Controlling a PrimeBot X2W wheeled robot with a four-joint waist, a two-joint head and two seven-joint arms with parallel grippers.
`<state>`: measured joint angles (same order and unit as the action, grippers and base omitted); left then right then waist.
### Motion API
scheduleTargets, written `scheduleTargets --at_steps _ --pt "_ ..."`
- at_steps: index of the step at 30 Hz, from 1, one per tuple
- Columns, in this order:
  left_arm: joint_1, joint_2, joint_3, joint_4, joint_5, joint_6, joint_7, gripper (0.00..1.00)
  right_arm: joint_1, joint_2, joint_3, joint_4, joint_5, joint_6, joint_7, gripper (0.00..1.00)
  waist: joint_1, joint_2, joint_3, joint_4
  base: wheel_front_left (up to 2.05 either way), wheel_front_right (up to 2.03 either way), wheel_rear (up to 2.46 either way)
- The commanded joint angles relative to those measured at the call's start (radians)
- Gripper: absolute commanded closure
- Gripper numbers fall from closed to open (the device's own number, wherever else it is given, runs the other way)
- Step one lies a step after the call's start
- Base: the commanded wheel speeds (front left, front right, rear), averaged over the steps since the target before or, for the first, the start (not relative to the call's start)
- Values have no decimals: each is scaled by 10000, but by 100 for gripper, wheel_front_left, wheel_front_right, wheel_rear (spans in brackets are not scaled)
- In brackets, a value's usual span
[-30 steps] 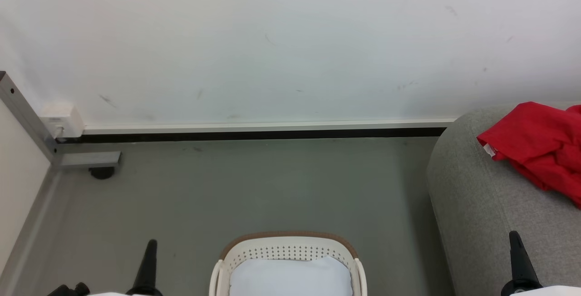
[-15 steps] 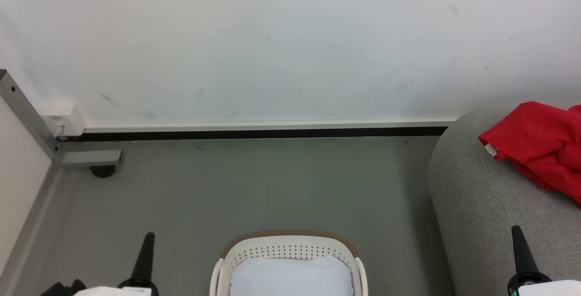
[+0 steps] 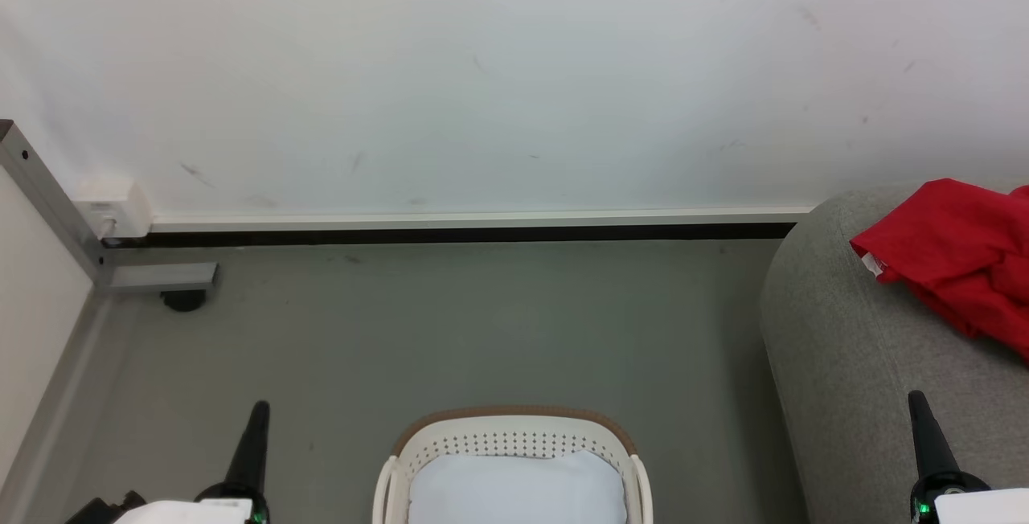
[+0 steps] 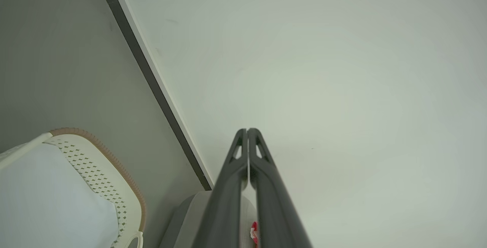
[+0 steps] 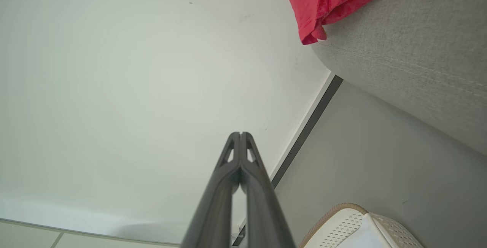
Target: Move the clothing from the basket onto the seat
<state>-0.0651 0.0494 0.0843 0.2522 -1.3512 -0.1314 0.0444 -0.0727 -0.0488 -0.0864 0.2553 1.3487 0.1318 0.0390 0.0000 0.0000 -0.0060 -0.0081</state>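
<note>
You are looking at the red clothing point(image 3: 961, 255) lying crumpled on the seat point(image 3: 836, 363), close to its rounded edge by the wall point(image 3: 482, 66), with a small white tag showing at the cloth's left tip. The basket point(image 3: 514, 421) is standing on the floor point(image 3: 450, 323) between your two grippers, well apart from the wall and somewhat left of the seat. A pale thing point(image 3: 514, 492) is lying inside it, smooth and whitish, and you cannot tell what it is. Your left gripper point(image 3: 259, 410) is hanging over the floor to the basket's left, its fingers point(image 4: 262, 172) pressing together along their length and holding nothing. Your right gripper point(image 3: 915, 397) is showing against the seat's grey fabric at its left edge, its fingers point(image 5: 255, 179) likewise lying tight against each other and empty, well apart from the clothing.
</note>
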Motion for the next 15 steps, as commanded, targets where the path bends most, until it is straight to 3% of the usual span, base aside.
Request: scheduleTargets --at_steps 1,15 --pt "-194 36 57 -67 -309 9 74 100 -160 -72 -48 -91 240 -14 60 100 0 0 3 3 0 0 0" --pt "-319 29 185 -74 -1331 11 363 100 -288 -73 -139 -116 1339 -17 376 100 0 0 39 34 0 0 0"
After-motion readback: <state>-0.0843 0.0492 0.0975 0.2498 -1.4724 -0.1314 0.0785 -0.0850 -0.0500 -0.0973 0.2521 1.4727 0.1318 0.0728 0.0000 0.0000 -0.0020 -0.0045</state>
